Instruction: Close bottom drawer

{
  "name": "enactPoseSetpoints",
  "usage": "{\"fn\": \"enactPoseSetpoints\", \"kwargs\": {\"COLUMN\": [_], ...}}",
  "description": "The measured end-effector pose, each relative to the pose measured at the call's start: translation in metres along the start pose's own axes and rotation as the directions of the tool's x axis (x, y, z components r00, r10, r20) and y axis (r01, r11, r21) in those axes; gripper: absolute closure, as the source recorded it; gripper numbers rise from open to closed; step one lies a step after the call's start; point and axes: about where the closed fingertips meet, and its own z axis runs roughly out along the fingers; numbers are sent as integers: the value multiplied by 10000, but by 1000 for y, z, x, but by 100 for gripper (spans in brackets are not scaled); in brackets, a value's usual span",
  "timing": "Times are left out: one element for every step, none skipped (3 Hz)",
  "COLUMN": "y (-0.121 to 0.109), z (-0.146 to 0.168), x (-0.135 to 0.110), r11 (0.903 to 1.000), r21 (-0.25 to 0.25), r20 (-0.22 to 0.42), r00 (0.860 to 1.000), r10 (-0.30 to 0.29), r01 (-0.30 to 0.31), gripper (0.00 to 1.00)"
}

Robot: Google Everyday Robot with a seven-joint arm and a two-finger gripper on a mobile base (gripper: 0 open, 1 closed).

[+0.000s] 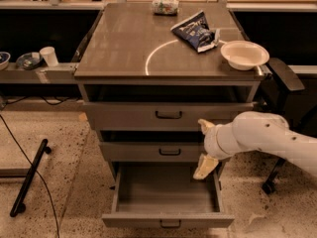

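Grey metal worktop (124,43) of a drawer cabinet (99,115), with three things lying on it.

A thin white arc (157,51) is marked across the middle of the worktop. A crumpled dark blue snack bag (196,31) lies right of centre toward the far side, just beside the arc's far end. A shallow white bowl (244,54) sits upright at the near right corner, close to the bag but not touching it, its rim reaching the right edge. A small pale crinkled packet (165,5) lies at the far edge, well apart from both. The gripper (204,147) hangs below the near right corner, before the cabinet's front, jaws spread apart.
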Motion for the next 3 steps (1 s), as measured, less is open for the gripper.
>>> {"fn": "enactPoseSetpoints", "kwargs": {"y": [10,36,75], "z": [50,97,143], "x": [22,56,95], "r11": [9962,9915,9865], "r21": [-847,-1288,-1635], "r20": [-169,107,395], "r00": [9997,9998,9992], "r10": [170,195,-37], "r01": [-184,-180,101], "gripper": [0,0,0]}}
